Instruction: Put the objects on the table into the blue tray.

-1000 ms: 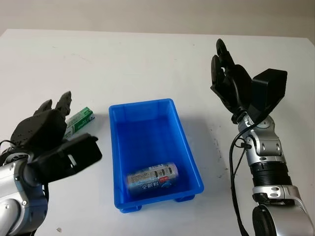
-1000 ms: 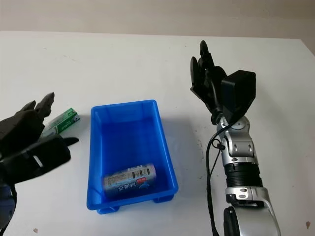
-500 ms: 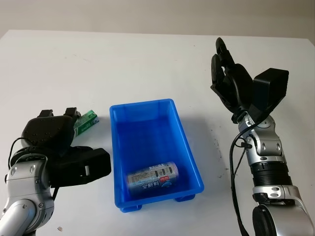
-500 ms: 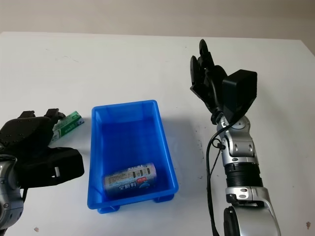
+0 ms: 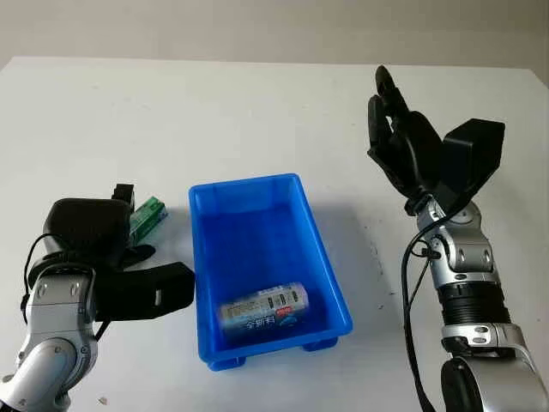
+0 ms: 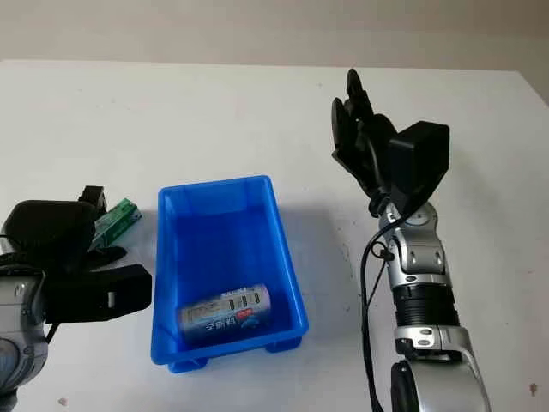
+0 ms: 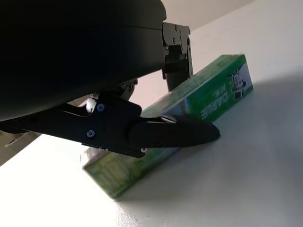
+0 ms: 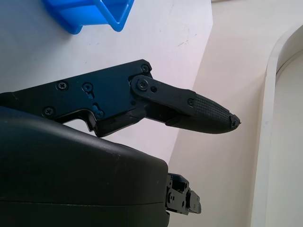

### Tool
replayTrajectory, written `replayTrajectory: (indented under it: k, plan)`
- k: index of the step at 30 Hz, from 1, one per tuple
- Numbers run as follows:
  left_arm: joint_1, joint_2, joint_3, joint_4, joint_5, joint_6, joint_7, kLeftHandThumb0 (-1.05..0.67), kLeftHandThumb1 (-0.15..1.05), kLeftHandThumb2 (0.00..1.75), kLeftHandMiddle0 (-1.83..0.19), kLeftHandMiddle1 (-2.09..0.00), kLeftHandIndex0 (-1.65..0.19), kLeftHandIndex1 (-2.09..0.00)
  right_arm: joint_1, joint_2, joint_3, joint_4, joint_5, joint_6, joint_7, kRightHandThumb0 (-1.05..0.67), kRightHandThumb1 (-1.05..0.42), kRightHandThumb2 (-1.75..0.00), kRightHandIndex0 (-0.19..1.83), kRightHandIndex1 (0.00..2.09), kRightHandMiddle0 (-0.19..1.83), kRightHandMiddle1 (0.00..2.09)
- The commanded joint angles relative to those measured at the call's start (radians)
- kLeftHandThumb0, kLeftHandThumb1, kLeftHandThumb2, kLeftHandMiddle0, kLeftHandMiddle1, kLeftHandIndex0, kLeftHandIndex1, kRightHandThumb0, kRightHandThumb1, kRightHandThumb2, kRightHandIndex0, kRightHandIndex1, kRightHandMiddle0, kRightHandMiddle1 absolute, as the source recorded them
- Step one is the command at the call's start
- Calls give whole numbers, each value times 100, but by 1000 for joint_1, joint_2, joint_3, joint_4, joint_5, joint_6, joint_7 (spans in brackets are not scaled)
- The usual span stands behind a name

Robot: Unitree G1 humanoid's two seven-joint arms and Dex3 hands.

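The green box [image 7: 189, 111] looks light, stiff and slick; left hand [image 5: 103, 236] fingers [image 7: 170, 133] straddle its long sides, best gripped mid-length; right hand [image 5: 403, 146] held up, holding nothing.

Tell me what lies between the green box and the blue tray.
Bare white table separates the green box from the blue tray, seen from the left eye view.

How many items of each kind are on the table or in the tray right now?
Blue tray: 1
Can, lying in the tray: 1
Green box, on the table under the left robot hand: 1
Total: 3
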Motion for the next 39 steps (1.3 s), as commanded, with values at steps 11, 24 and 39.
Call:
replayTrajectory:
  k: [11,24,39]
  plan:
    - [7,-12,110,-5,-66,-105,189,-40,105,32,-98,-209,-25,-209,-16,-11,-9,-7,8,-3,10,-70,-105,-73,-19,0,-19,0]
    - [-73,23,188,-20,-120,-169,196,-40,105,42,-91,-209,-27,-209,-17,-8,-12,-7,13,3,13,-70,-105,-72,-19,0,-19,0]
    - [-290,67,195,-100,-160,-295,161,-44,105,40,-100,-209,-35,-209,-15,-7,-8,-4,15,3,36,-69,-105,-72,-19,0,-19,0]
